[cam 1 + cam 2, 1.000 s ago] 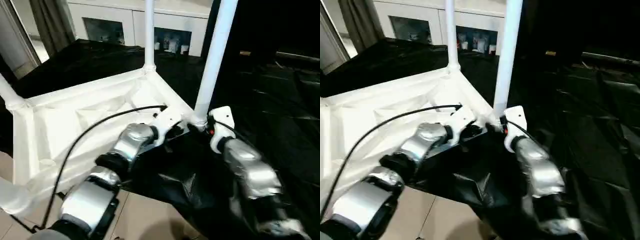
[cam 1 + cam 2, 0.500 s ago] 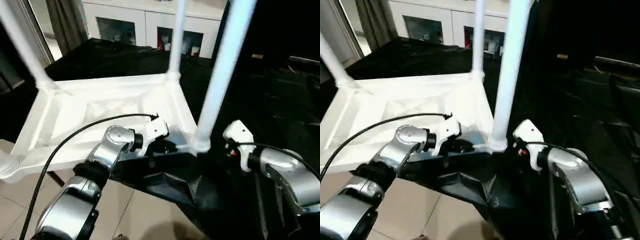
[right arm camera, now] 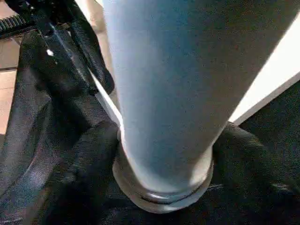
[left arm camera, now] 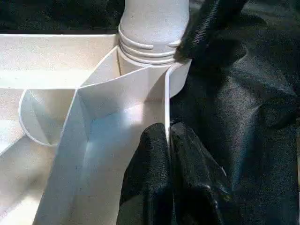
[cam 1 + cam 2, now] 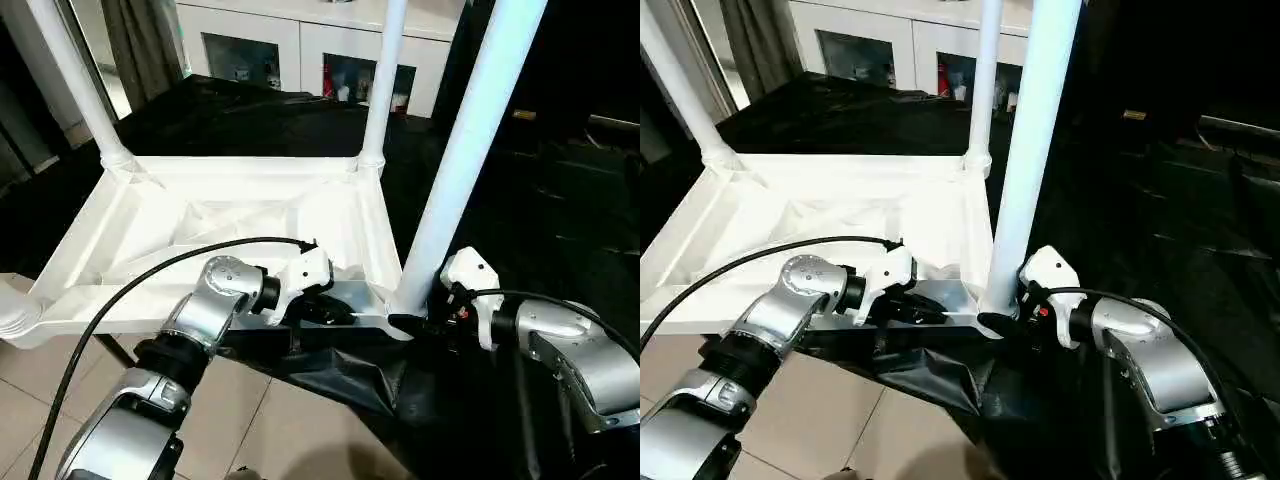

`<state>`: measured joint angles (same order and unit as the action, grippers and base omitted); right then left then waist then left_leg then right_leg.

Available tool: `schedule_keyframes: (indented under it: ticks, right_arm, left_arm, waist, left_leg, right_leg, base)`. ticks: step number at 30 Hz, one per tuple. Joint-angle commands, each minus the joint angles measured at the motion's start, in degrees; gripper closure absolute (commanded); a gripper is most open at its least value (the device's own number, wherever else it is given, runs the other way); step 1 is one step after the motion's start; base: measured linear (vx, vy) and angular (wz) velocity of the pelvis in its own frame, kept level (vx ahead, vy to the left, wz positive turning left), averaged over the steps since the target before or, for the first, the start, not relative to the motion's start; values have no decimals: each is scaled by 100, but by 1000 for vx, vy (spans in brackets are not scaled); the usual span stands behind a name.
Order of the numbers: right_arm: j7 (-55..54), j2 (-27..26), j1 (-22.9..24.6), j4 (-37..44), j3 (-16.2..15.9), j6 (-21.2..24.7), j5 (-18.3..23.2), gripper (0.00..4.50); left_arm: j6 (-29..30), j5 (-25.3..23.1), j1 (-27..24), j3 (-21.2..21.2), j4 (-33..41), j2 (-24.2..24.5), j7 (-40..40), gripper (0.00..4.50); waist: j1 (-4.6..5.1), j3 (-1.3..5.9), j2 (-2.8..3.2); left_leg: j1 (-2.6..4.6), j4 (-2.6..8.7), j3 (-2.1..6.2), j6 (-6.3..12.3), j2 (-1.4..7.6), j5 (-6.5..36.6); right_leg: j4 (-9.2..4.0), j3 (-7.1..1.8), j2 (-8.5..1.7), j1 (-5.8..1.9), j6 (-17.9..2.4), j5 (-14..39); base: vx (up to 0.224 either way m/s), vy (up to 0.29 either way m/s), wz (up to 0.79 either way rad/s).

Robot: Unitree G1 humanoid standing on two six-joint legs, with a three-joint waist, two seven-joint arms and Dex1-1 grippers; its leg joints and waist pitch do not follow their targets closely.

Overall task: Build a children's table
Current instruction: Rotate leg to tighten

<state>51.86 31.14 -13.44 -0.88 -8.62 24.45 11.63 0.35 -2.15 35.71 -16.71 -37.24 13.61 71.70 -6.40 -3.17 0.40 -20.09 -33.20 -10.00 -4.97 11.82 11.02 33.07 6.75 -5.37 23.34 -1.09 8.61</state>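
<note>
Closed jaws are seen on the left gripper (image 4: pixel 168 173), whose two black fingers (image 4: pixel 146 178) are pinched on the thin raised rim of the tabletop (image 5: pixel 230 215), close to the near corner socket. Around the base of the nearest leg (image 5: pixel 470 140) the right gripper (image 3: pixel 161 164) is set, with one finger on each side of the tube just above the socket; the jaws are held wide by the leg between them.

The children's table is positioned upside down on a black cloth (image 5: pixel 560 230), with the ribbed underside of the tabletop facing up. Upright legs are fitted at the near corner, at the far corner (image 5: pixel 385 80) and at the far left corner (image 5: pixel 75 80). A further socket (image 5: pixel 15 315) is seen at the near left corner, over a tiled floor (image 5: pixel 290 430). A black cable (image 5: pixel 110 310) is routed along the left forearm. White cabinets (image 5: pixel 300 45) are located behind the table.
</note>
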Motion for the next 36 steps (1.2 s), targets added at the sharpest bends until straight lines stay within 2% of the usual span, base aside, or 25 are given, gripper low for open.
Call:
schedule_keyframes:
  ticks: [1, 3, 10, 14, 15, 16, 18, 19, 20, 21, 24, 25, 26, 28, 30, 32, 33, 35, 36]
  right_arm:
    - [37, 34, -35, -16, -27, 36, 23, 159]
    - [42, 35, -32, -14, -25, 38, 24, 173]
    - [-77, -39, 21, -50, -25, 13, -26, 183]
    - [-957, -506, -105, -459, 156, 130, -216, 184]
    - [-957, -506, -105, -459, 156, 130, -216, 185]
    - [-1719, -949, -218, -786, 320, 217, -330, 185]
    - [-2812, -1603, -395, -1164, 656, 435, -360, 186]
    - [-3277, -1864, -499, -1366, 715, 429, -446, 186]
    - [-3394, -1934, -530, -1425, 724, 421, -470, 187]
    - [-3660, -2102, -607, -1569, 738, 394, -525, 187]
    - [-4230, -2566, -879, -1990, 763, 202, -604, 187]
    - [-4361, -2697, -981, -2121, 765, 140, -619, 187]
    - [-4412, -2769, -1035, -2185, 777, 116, -639, 187]
    - [-4512, -2969, -1216, -2348, 768, -8, -734, 187]
    - [-4511, -3000, -1269, -2378, 761, -63, -748, 187]
    - [-4378, -2963, -1303, -2302, 777, -238, -690, 132]
    - [-4341, -2942, -1295, -2277, 793, -279, -673, 118]
    - [-4134, -2874, -1264, -2182, 827, -332, -580, 109]
    - [-4028, -2806, -1233, -2080, 852, -215, -521, 96]
  left_arm:
    - [-37, 341, 5, 39, 308, -77, 181, 450]
    - [-25, 337, -2, 41, 322, -71, 184, 450]
    - [21, 282, -32, 33, 344, -69, 93, 450]
    - [71, -91, 194, 102, -109, -214, -828, 450]
    - [71, -91, 194, 102, -109, -214, -828, 450]
    - [144, -192, 390, 228, -441, -384, -1459, 450]
    - [242, -332, 624, 324, -810, -626, -2275, 450]
    - [304, -355, 748, 376, -1002, -773, -2637, 450]
    - [322, -354, 784, 394, -1058, -819, -2735, 450]
    - [368, -341, 872, 439, -1194, -933, -2966, 450]
    - [352, -308, 1120, 504, -1582, -1249, -3474, 450]
    - [305, -310, 1189, 502, -1684, -1351, -3569, 450]
    - [267, -314, 1227, 504, -1748, -1400, -3604, 450]
    - [106, -365, 1330, 455, -1912, -1537, -3625, 450]
    - [42, -376, 1362, 440, -1967, -1564, -3606, 450]
    - [-48, -323, 1363, 441, -1958, -1529, -3426, 450]
    - [-64, -316, 1357, 439, -1954, -1510, -3390, 450]
    - [-145, -310, 1352, 437, -1972, -1454, -3286, 450]
    - [-190, -303, 1347, 442, -1975, -1410, -3215, 450]
  waist:
    - [17, 375, -102]
    - [15, 381, -105]
    - [14, 397, -85]
    - [43, 383, -68]
    - [61, 382, -77]
    - [107, 371, -58]
    - [150, 360, -56]
    - [181, 377, -69]
    - [183, 390, -63]
    - [205, 384, -43]
    - [203, 409, -47]
    - [198, 410, -41]
    - [206, 416, -45]
    - [196, 421, -32]
    - [195, 419, -24]
    - [192, 408, -33]
    - [190, 406, -29]
    - [191, 402, -61]
    - [187, 402, -55]
  left_leg:
    - [-8, 362, 9, 439, 154, 909]
    - [-11, 359, 10, 434, 151, 897]
    - [-11, 349, 11, 436, 149, 826]
    - [-15, 353, 16, 344, 131, 921]
    - [-24, 354, 14, 322, 123, 947]
    - [-16, 351, 15, 271, 113, 1025]
    - [1, 352, 17, 191, 93, 1133]
    - [-5, 356, 37, 107, 76, 1193]
    - [13, 352, 41, 87, 80, 1122]
    - [15, 356, 46, 90, 85, 1143]
    - [-2, 350, 37, 163, 78, 1065]
    - [4, 344, 30, 181, 73, 1031]
    - [-18, 347, 38, 183, 76, 964]
    - [-6, 343, 30, 211, 77, 934]
    - [-8, 346, 29, 236, 83, 939]
    - [1, 351, 25, 270, 87, 1013]
    - [5, 353, 24, 283, 88, 1033]
    - [-11, 351, 20, 330, 87, 1039]
    - [-8, 353, 22, 345, 85, 1037]
  right_leg:
    - [-404, -319, -354, -338, -822, 1891]
    - [-398, -321, -358, -348, -821, 1888]
    - [-378, -320, -348, -355, -856, 1733]
    - [-396, -305, -345, -346, -837, 1895]
    - [-412, -303, -336, -349, -803, 1961]
    - [-428, -302, -328, -313, -760, 2099]
    - [-462, -288, -318, -298, -727, 2265]
    - [-485, -259, -335, -326, -638, 2491]
    - [-493, -267, -337, -322, -585, 2447]
    - [-489, -272, -328, -308, -627, 2353]
    - [-457, -285, -327, -337, -696, 2056]
    - [-459, -289, -329, -328, -716, 1991]
    - [-428, -291, -328, -350, -765, 1844]
    - [-412, -298, -323, -349, -832, 1678]
    - [-410, -301, -326, -357, -868, 1590]
    - [-407, -303, -331, -365, -895, 1607]
    - [-415, -302, -333, -362, -900, 1633]
    - [-415, -304, -340, -374, -881, 1687]
    - [-421, -302, -341, -375, -871, 1720]
  base:
    - [0, 0, 0]
    - [0, 0, 0]
    - [0, 0, 0]
    - [0, 0, 0]
    - [0, 0, 0]
    - [0, 0, 0]
    - [0, 0, 0]
    - [0, 0, 0]
    - [0, 0, 0]
    - [0, 0, 0]
    - [0, 0, 0]
    - [0, 0, 0]
    - [0, 0, 0]
    - [0, 0, 0]
    - [0, 0, 0]
    - [0, 0, 0]
    - [0, 0, 0]
    - [0, 0, 0]
    - [0, 0, 0]
